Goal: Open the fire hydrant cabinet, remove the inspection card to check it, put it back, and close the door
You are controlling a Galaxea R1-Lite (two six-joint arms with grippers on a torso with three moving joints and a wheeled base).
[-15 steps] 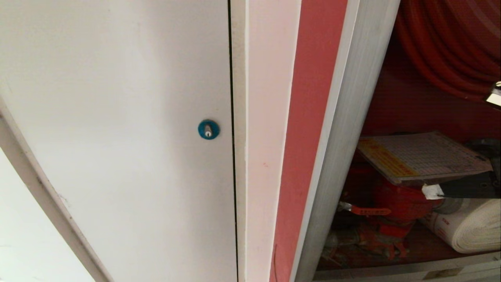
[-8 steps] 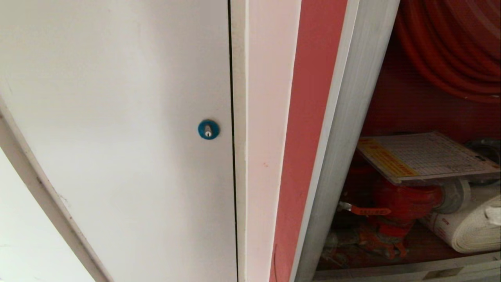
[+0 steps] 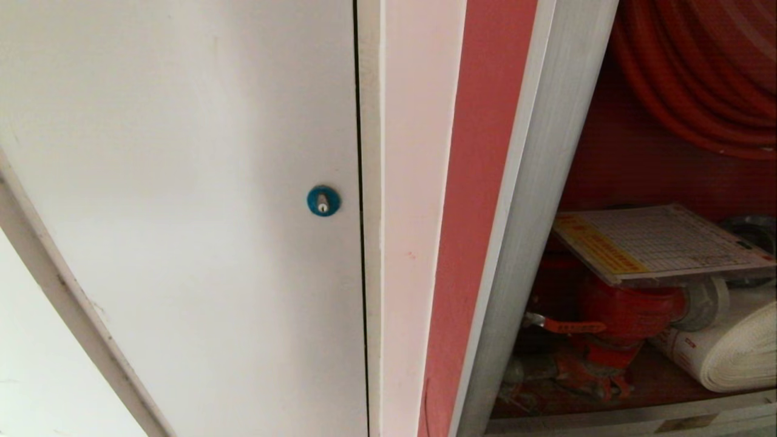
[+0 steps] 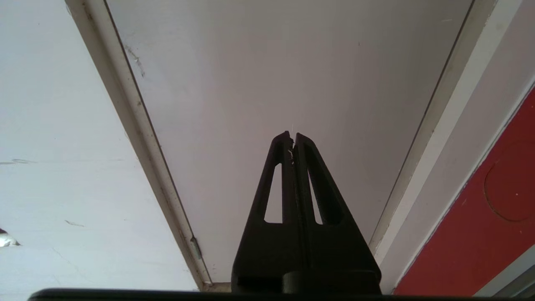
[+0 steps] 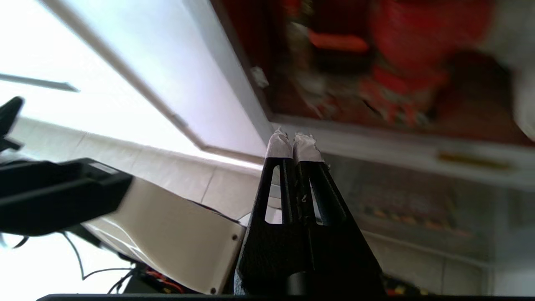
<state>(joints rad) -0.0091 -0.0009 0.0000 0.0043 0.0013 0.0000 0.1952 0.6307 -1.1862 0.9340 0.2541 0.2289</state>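
The fire hydrant cabinet [image 3: 534,200] stands open on the right, w/ its silver aluminium frame running up beside a red strip [image 3: 479,182] and white trim. Its glass door isn't in any view. Inside, the inspection card [image 3: 661,243] lies flat on top of the red valve [image 3: 625,312], grid side up, yellow-orange band at its left end, no gripper touching it. A white rolled hose [image 3: 728,358] sits on the cabinet floor just right of the valve, and the red hose reel [image 3: 698,73] fills the upper right of the interior. Left of the cabinet is a plain white panel [image 3: 182,182] w/ a blue round lock [image 3: 323,201] near its right edge. Neither arm shows from the head cam. The right gripper [image 5: 294,144], seen only from its own wrist cam, has its white-taped fingertips [image 5: 278,146] pressed together w/ nothing between them; it sits low, in front of the cabinet's bottom rail, the blurred red interior beyond it, well apart from the card. The left gripper [image 4: 291,136] is parked facing the white panel, its black jaws together and empty, w/ a bit of red surface off to one side.
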